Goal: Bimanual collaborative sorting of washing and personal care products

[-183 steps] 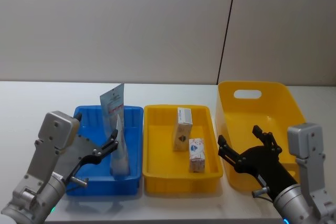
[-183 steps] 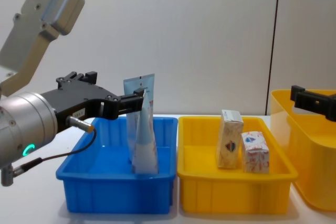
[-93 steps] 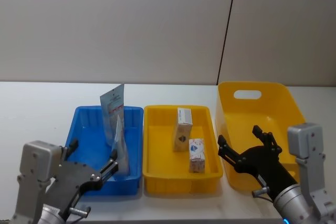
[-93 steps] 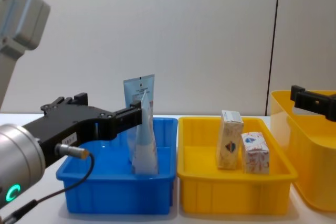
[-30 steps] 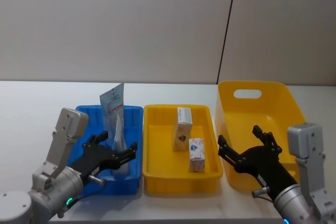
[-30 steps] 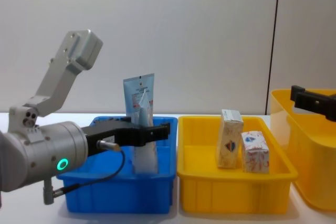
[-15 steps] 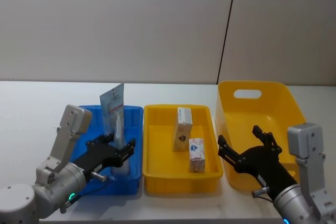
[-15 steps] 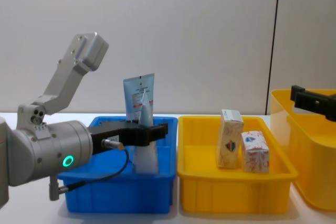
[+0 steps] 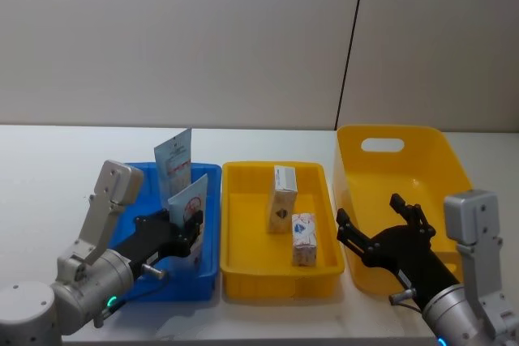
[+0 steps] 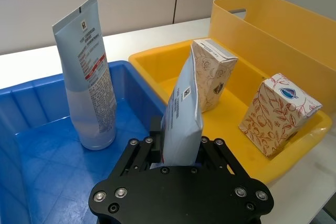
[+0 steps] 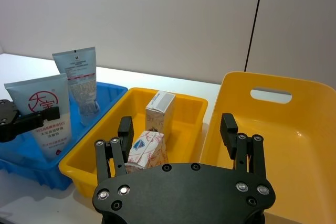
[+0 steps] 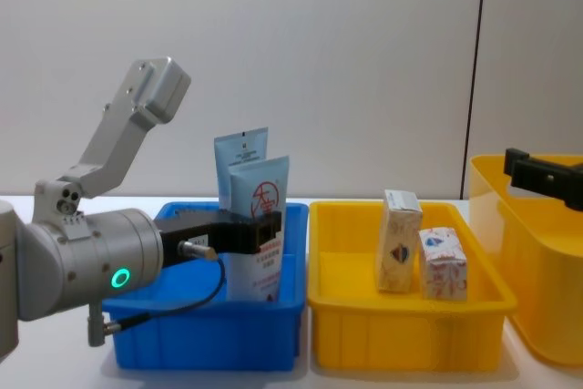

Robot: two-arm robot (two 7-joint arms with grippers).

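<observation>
My left claw, lower left of the frame, is clamped on the red-logo tube, upright in the blue tray, just below the other tube. My right claw hangs apart at lower right. The cartons stand in the yellow tray.

The head view looks forward and down on the tabletop, over the blue tray, yellow tray and yellow bin. The chest view sits lower, facing their near walls side-on. The left wrist view looks close past the left gripper and its clamped tube, and the right wrist view past the right gripper, both at those same containers.
</observation>
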